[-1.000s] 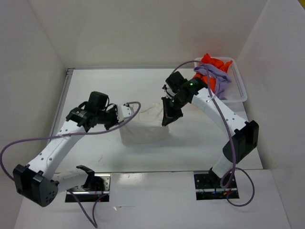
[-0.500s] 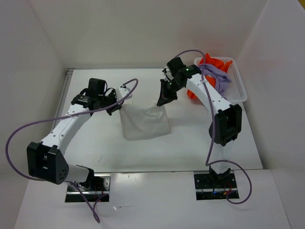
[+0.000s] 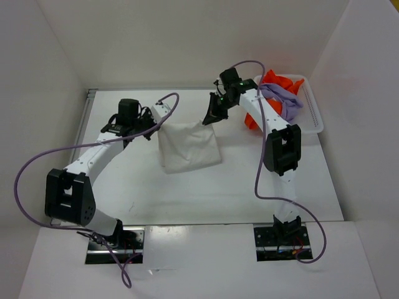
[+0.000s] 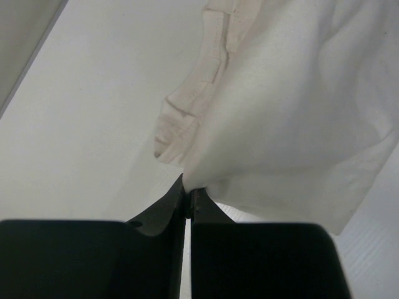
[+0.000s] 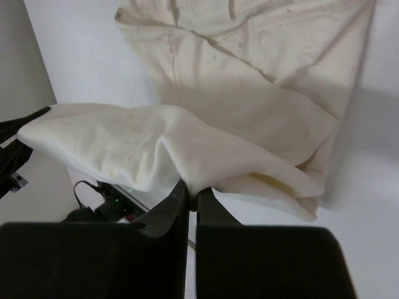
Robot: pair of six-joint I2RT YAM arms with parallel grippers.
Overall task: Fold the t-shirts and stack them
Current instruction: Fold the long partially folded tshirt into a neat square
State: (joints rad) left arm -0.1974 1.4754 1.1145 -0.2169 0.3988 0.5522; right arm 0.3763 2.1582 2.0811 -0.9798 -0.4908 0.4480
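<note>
The soft white cloth t-shirt [image 3: 188,148] sits near the middle of the smooth white table [image 3: 124,187] as a rough rectangle. Its near part lies flat and its far edge is raised. That edge is up because both far corners are pinched. The left gripper [image 3: 151,128], black and two-fingered, has the 10 o'clock corner, and the right gripper [image 3: 209,118] has the 1 o'clock corner. Each pair of jaws is closed hard on fabric, with only thin layers between them.

Holding the edge stretched between two points probably keeps it straight enough to carry over as a clean fold line. The cloth is matte, limp and lightly creased. The left wrist view shows a stitched hem crumpling beside the fingers. The right wrist view shows a thick doubled roll bulging above them (with a few faint specks on the layer beneath).

At 2 o'clock, a white plastic mesh basket [image 3: 315,121] holds the bright orange shirt [image 3: 277,81] and the light purple shirt [image 3: 283,96]. Both are bunched and spilling over its rim, apparently not yet folded.
</note>
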